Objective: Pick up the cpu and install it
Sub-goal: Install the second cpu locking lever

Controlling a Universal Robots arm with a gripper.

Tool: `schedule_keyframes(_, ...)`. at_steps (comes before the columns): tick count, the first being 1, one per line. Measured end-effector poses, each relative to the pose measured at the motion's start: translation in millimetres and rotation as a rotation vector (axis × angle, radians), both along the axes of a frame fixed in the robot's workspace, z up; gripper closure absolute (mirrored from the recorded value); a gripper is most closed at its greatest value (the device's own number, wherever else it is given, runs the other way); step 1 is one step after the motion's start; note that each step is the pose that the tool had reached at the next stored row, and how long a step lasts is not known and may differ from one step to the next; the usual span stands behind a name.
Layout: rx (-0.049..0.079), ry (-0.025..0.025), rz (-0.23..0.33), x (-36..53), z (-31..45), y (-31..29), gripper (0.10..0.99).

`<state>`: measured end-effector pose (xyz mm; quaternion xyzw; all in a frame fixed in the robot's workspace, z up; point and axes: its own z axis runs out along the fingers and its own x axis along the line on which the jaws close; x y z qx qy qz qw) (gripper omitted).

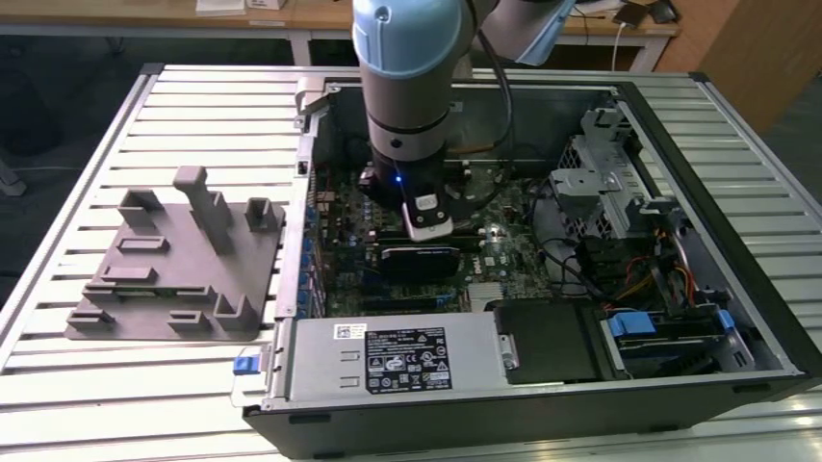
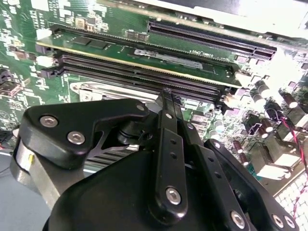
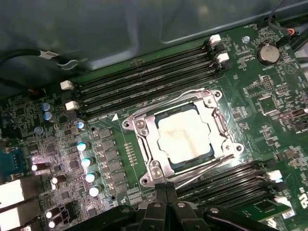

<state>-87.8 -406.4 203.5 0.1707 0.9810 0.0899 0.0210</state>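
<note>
The cpu (image 3: 185, 134), a square chip with a pale silver top, lies flat inside the metal-framed motherboard socket (image 3: 144, 142) in the first wrist view. My gripper (image 3: 166, 190) hovers just beside the socket's edge, fingers pressed together with nothing between them. The second wrist view shows the black fingers (image 2: 167, 110) meeting in a thin line above the memory slots. In the exterior view the arm reaches down into the open computer case (image 1: 719, 144), and the gripper (image 1: 430, 229) is low over the middle of the motherboard.
A grey plastic fixture block (image 1: 180, 260) lies on the slatted table at the exterior view's left. Inside the case are a power supply (image 1: 385, 356), a drive cage (image 1: 603, 173) and cables. Memory slots (image 3: 144, 82) and upright capacitors (image 3: 86, 161) flank the socket.
</note>
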Motion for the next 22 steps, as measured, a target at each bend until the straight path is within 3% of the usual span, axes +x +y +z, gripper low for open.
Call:
schedule_keyframes(3, 0.01, 0.0001, 0.0, -0.9, -2.3, -0.9, 0.98)
schedule_keyframes(8, 0.041, 0.0, 0.0, -2.7, -5.7, -1.1, 0.98)
schedule_keyframes(11, 0.054, 0.0, 0.0, -4.1, -8.2, -1.6, 0.98)
schedule_keyframes(16, 0.065, 0.0, 0.0, -5.6, -10.7, -2.6, 0.98)
schedule_keyframes(22, 0.066, 0.0, 0.0, -5.7, -8.1, -2.7, 0.98)
